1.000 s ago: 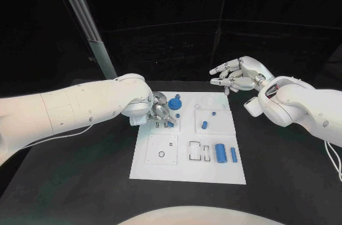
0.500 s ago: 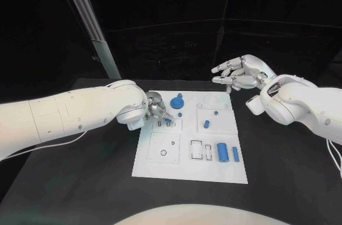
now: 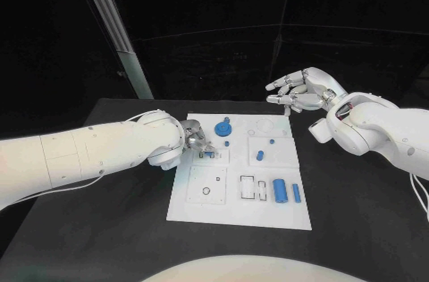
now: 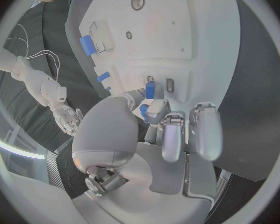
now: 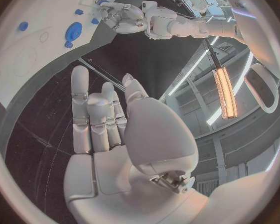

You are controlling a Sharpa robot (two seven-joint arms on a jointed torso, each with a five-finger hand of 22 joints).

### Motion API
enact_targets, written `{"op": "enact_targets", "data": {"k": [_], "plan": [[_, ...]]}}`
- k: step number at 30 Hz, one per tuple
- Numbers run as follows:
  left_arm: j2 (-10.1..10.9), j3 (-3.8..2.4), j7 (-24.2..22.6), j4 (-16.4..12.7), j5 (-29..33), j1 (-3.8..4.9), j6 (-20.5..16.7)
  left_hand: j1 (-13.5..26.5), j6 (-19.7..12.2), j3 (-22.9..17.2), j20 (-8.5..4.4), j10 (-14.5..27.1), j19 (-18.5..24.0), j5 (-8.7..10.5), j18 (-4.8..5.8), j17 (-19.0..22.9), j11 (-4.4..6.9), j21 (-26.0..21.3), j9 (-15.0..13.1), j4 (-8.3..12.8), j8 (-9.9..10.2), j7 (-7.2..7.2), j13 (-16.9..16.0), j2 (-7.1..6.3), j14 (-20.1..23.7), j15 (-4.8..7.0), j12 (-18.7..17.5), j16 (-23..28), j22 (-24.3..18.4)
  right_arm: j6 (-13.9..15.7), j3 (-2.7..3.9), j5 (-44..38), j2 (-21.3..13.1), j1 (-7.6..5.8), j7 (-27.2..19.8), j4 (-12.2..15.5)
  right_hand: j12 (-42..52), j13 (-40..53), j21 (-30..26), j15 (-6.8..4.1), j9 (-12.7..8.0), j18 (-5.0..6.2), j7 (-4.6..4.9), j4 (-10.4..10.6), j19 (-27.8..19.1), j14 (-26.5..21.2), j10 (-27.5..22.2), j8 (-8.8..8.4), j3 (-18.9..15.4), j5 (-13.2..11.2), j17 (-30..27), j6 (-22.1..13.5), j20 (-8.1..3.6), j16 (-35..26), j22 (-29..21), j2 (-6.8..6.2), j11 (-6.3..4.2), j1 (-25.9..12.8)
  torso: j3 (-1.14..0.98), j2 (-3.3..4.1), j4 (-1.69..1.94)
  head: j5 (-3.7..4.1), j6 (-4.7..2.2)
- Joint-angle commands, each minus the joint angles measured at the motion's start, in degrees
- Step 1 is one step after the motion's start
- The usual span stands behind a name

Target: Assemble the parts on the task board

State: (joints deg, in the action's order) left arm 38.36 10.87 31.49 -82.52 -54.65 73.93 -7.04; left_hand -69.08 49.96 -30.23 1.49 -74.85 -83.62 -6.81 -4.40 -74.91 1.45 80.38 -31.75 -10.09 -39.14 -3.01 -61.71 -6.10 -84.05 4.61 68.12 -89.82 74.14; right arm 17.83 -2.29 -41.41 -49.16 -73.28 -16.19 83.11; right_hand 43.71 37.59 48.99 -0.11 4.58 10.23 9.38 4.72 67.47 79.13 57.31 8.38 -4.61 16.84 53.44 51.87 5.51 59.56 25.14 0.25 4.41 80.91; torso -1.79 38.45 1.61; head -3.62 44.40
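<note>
Left hand (image 3: 198,142) has eased down toward the near slots at the board's (image 3: 240,214) left, fingers (image 4: 154,109) clamped on a small blue part (image 4: 150,90) just above a slot; right hand (image 3: 304,91) stays raised, fingers apart, empty — insertion looks imminent.

It looked like a robotics lab: black-draped walls, a black table (image 3: 358,232), a white task board (image 3: 201,211)

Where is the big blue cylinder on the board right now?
In the head view, the big blue cylinder lies on the task board, near-right part, between a rectangular slot and a thinner blue pin.
</note>
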Motion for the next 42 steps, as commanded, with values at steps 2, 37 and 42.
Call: {"op": "enact_targets", "data": {"k": [2, 37, 42], "plan": [[-0.31, 0.11, 0.06, 0.09, -2.22, -0.05, 0.78, 0.16, -0.07, -10.12, -0.08, -0.32, -0.59, -0.21, 1.14, -15.09, -0.08, 0.21, -0.09, 9.62, -0.19, 0.08, 0.02, 0.44, -5.95, 0.27, 0.35, -0.18, 0.05, -0.29, 0.04, -0.05, -0.06, -0.11, -0.41, 0.05, 0.36, -0.06, 0.33, -0.06, 0.06, 0.21, 0.06, -0.14, -0.41, -0.43, -0.58, 0.18, 0.09, 0.26, -0.06, -0.45, 0.07, -0.37, 0.06, 0.01, -0.02, 0.30, 0.00, 0.05, -0.02, 0.09, 0.00], [-1.65, 0.21, 0.96, 0.83, -2.30, -0.10, 3.39, 0.82, -0.04, -10.60, -0.10, -0.31, -0.62, -0.13, 1.15, -15.09, -0.09, 0.24, -0.28, 9.49, -0.34, 0.10, 0.19, 0.30, -5.95, 0.27, 0.23, -0.18, 0.12, -0.49, 0.04, -0.05, 0.60, -0.10, -0.48, -0.23, 0.41, -0.12, 0.34, -0.02, 0.06, 0.21, 0.09, -0.09, -0.52, -0.52, -0.67, 0.22, 0.11, 0.30, -0.08, -0.55, 0.11, -0.35, 0.10, 0.03, 0.01, 0.27, 0.05, 0.07, 0.06, 0.25, 0.14], [-1.71, 0.20, 1.03, 0.89, -2.28, -0.09, 4.87, 4.51, 0.86, -9.42, -0.22, -0.62, -0.64, 0.09, 1.15, -15.09, 0.32, 0.25, -0.64, 7.92, -0.77, 0.78, 0.13, -1.18, -5.95, 0.50, 0.40, -0.18, 0.25, -0.62, 0.04, -0.05, 0.63, -0.10, -0.44, -0.27, 0.41, -0.12, 0.34, -0.02, 0.06, 0.21, 0.09, -0.09, -0.52, -0.52, -0.67, 0.22, 0.11, 0.30, -0.08, -0.55, 0.11, -0.35, 0.10, 0.03, 0.01, 0.27, 0.06, 0.09, 0.04, 0.37, 0.20]]}}
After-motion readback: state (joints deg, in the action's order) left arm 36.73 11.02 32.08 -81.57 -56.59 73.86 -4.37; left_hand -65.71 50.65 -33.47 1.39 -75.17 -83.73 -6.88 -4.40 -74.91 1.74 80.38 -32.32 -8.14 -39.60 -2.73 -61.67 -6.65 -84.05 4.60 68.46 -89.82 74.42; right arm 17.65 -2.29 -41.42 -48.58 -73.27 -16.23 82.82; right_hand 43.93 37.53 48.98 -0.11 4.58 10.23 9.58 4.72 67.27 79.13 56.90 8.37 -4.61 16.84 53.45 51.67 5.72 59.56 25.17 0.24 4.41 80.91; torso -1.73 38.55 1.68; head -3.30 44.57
